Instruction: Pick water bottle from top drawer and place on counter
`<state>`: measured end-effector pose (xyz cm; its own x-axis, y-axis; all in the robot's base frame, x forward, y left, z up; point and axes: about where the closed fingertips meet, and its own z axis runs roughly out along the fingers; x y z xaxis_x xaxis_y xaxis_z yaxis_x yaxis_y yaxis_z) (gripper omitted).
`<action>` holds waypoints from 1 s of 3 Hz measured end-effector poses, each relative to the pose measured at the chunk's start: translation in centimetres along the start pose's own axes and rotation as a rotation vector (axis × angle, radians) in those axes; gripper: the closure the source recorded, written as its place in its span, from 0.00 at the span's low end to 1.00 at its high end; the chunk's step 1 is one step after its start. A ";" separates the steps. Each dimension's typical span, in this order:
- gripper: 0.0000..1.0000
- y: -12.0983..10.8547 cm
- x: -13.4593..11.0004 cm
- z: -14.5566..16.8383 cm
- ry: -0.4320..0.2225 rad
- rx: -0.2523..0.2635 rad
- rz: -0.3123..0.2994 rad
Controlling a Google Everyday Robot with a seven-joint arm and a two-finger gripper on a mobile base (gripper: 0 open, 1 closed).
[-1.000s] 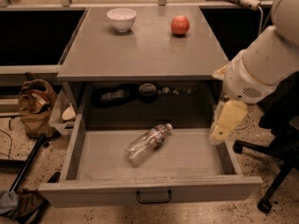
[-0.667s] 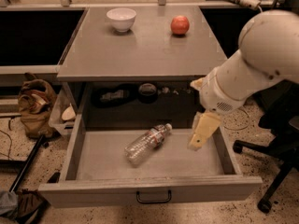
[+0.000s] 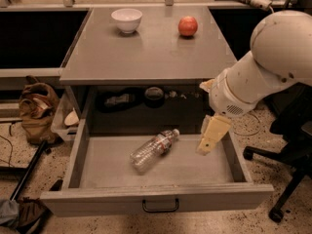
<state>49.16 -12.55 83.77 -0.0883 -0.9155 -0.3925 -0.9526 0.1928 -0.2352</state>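
The water bottle (image 3: pixel 153 150), clear and crinkled with a white cap and a dark label band, lies on its side in the middle of the open top drawer (image 3: pixel 156 195), cap pointing back right. My gripper (image 3: pixel 210 136) hangs from the white arm over the drawer's right part, to the right of the bottle and apart from it. The grey counter (image 3: pixel 146 52) is above and behind the drawer.
A white bowl (image 3: pixel 126 20) and a red apple (image 3: pixel 187 26) stand at the back of the counter. Dark items sit in the shelf behind the drawer. A brown bag (image 3: pixel 36 113) lies on the floor at left. An office chair base (image 3: pixel 287 179) is at right.
My arm and gripper have moved left from the drawer's right wall to over the drawer, nearer the bottle. The bottle has not moved.
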 end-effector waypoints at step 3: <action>0.00 3.6 -7.4 10.2 -0.157 -0.103 -0.247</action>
<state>49.38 -1.52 76.80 0.1879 -0.8630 -0.4689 -0.9649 -0.0729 -0.2524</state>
